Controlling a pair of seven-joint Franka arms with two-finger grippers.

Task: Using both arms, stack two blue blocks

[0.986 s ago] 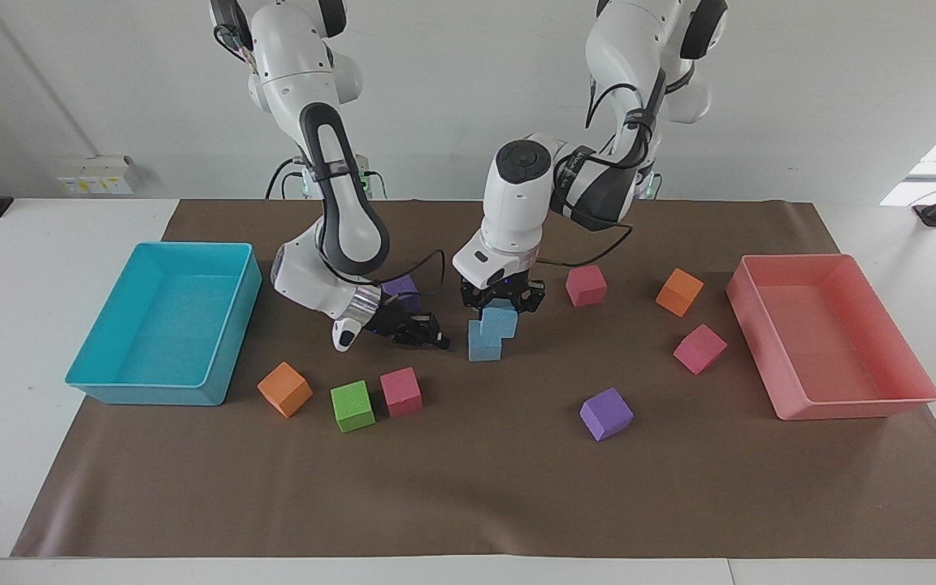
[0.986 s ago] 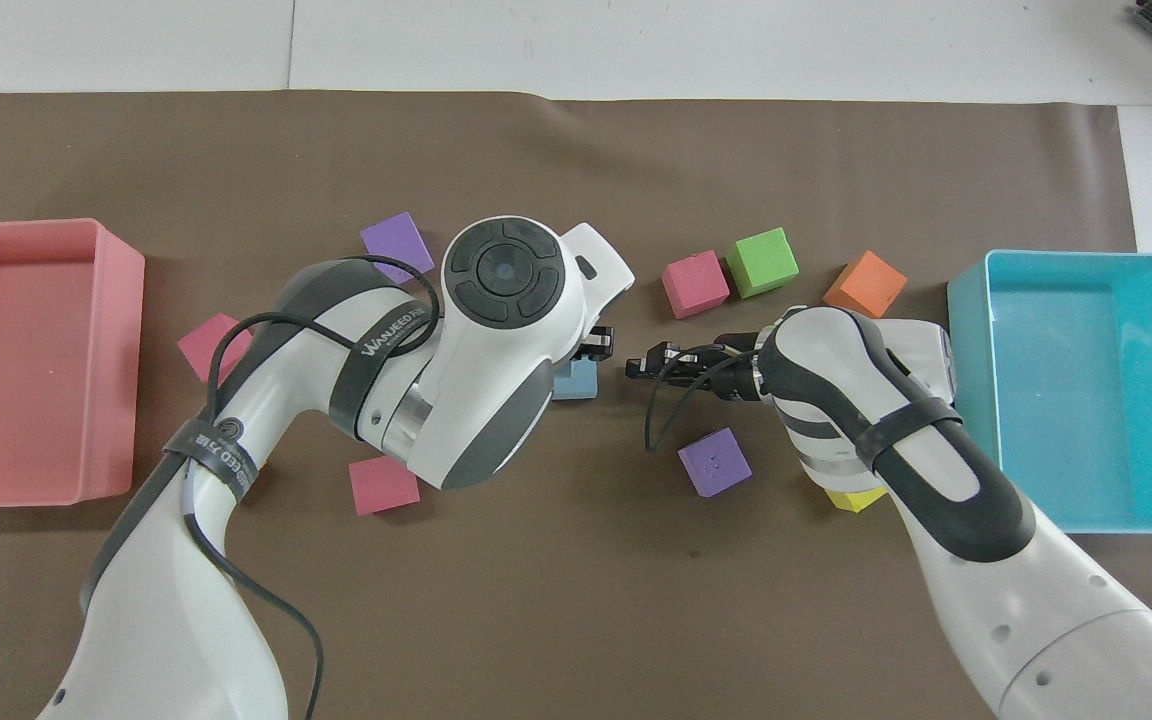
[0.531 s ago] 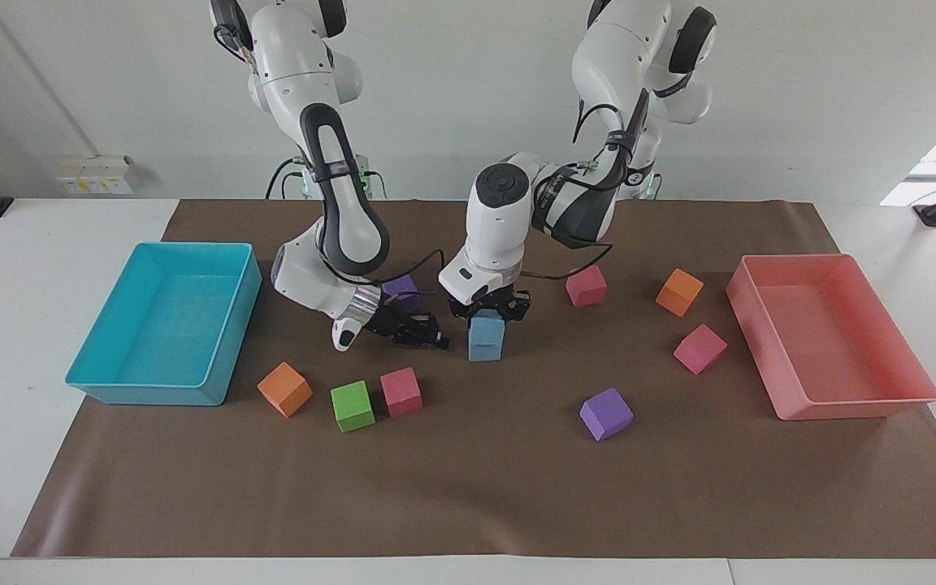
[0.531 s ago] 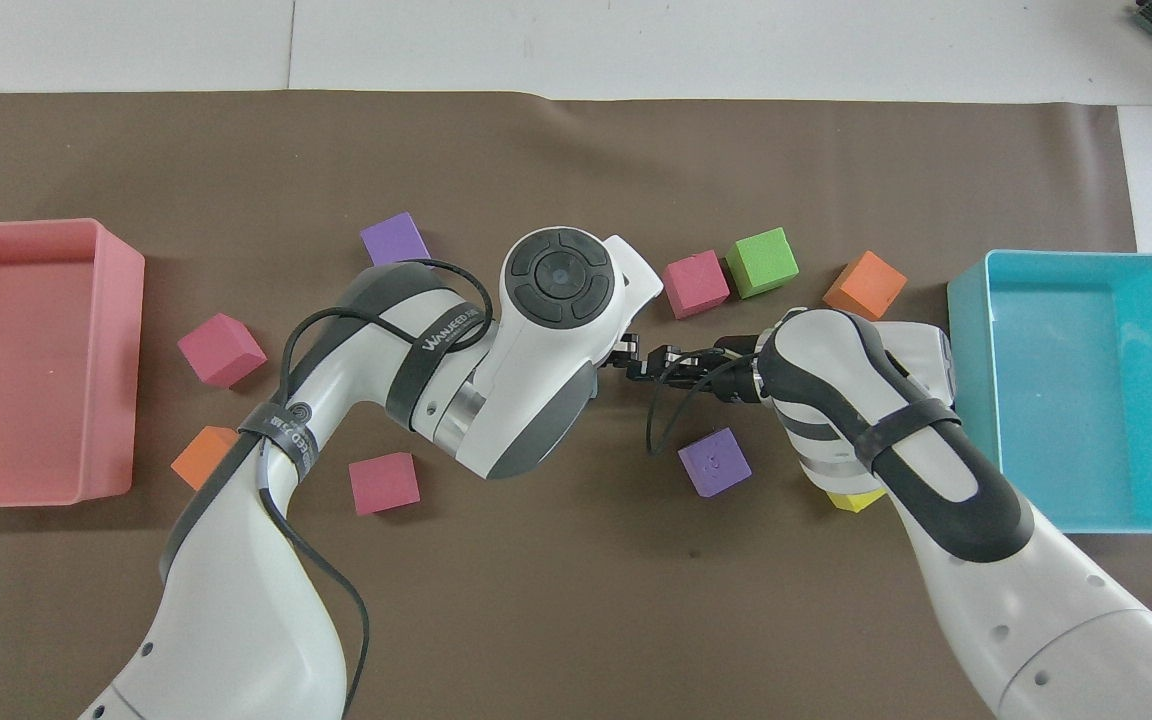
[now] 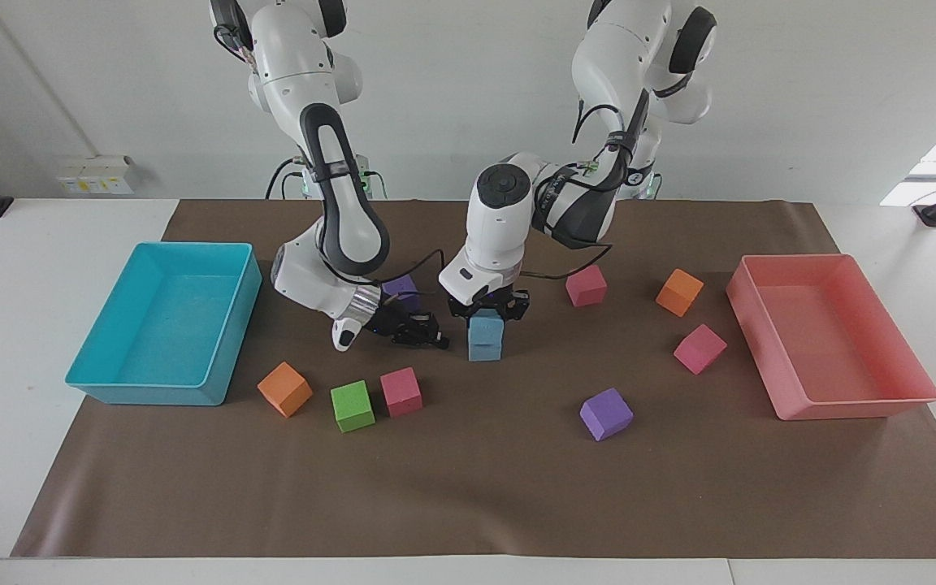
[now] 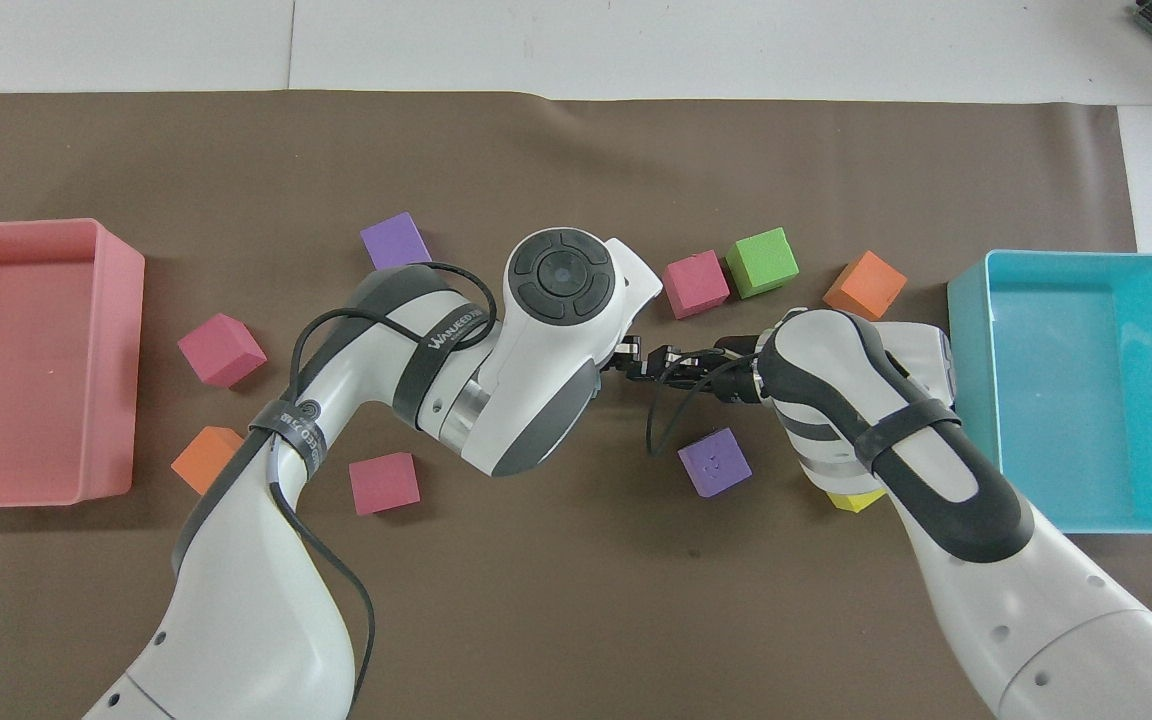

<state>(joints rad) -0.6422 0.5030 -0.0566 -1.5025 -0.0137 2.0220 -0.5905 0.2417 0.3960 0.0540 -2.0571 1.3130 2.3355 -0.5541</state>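
Over the last second I've watched the left arm shift slightly toward the right arm. The upper blue block [image 5: 485, 327], which hung offset over one edge of the lower blue block [image 5: 484, 349], now sits squarely on top of it.

The left gripper [image 5: 486, 312] comes straight down on the stack, its fingers clamped on the sides of the upper blue block. From overhead the left arm's wrist hides both blocks.

I read clock directions off the facing view, with the stack at the centre. The right gripper [image 5: 429, 338] is at 9 o'clock, low over the brown mat [image 5: 468, 487] and just beside the stack. Its fingertips are pinched together on nothing, and I see no contact with either block.

A pink cube [image 5: 400, 392] and a green cube [image 5: 352, 405] sit close together at about 8 o'clock, with an orange cube [image 5: 284, 389] a little past them. A purple cube [image 5: 607, 413] lies at 4 o'clock, well apart from the stack. Another pink cube [image 5: 586, 286] is at 2 o'clock. The turquoise tray [image 5: 143, 394] is out at 9 o'clock and the pink tray [image 5: 858, 404] at 3 o'clock, each at an end of the mat.
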